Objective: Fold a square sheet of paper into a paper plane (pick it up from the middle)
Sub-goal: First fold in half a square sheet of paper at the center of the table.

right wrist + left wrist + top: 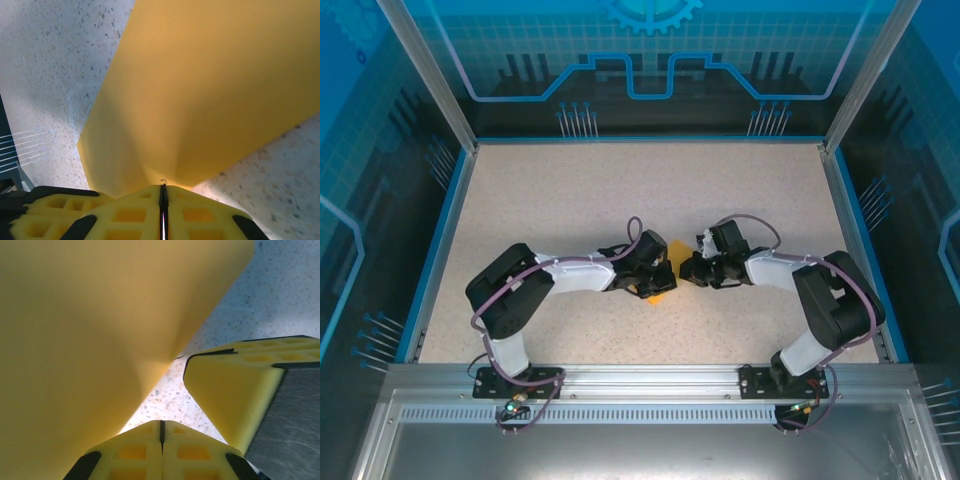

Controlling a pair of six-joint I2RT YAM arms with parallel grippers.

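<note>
The square sheet of paper (210, 85) is plain orange-yellow and held up off the table, bowed into a soft cone. My right gripper (163, 187) is nearly shut at its lower edge, and the paper puckers toward its jaws. My left gripper (161, 426) is shut. Its jaws meet with nothing seen between them, and speckled table shows between the tips and the paper (85, 340), which passes by its left finger. The right gripper's fingers (230, 395) reach in from the right. From above, both grippers (655, 275) (686, 268) meet mid-table around the paper (658, 292).
The speckled beige table (620, 190) lies open behind and to both sides of the grippers. A blue rim (440, 240) and metal frame posts border it. The left gripper's fingers (50, 210) sit close beside the right gripper's jaws.
</note>
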